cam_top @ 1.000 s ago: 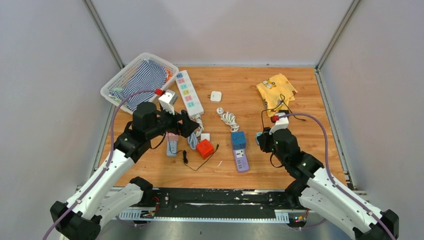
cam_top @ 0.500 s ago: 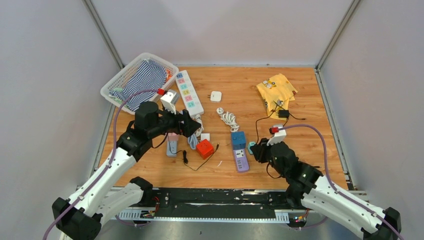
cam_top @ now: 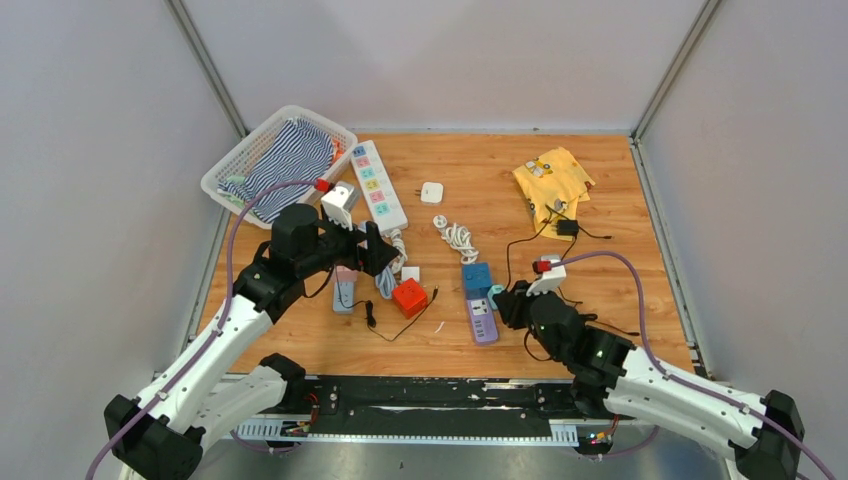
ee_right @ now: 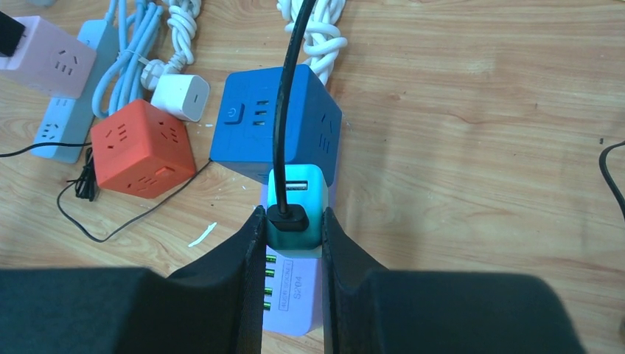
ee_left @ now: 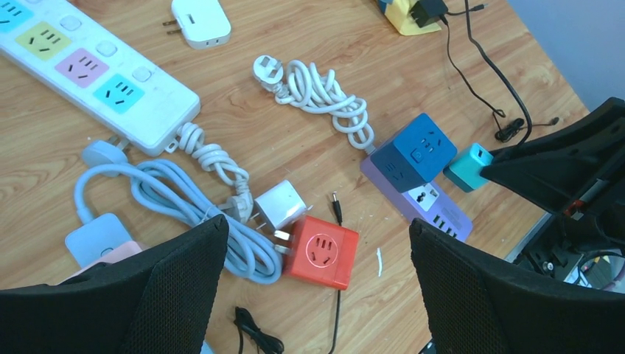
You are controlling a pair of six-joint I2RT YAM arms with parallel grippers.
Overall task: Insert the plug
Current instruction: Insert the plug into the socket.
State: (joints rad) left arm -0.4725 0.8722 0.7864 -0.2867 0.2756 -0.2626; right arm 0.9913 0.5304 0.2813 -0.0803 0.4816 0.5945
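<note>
The right end effector (ee_right: 289,221) pinched the teal plug (ee_right: 295,193) right over the purple power strip (ee_right: 302,310), seemingly not yet pushed in, while the left end effector (ee_left: 317,228) hung spread above the desk (ee_left: 413,81).

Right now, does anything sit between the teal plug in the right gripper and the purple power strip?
Nothing visible does. The right gripper holds the teal plug over the purple power strip. The blue cube sits close beyond it, with the black cable passing over that cube.
</note>
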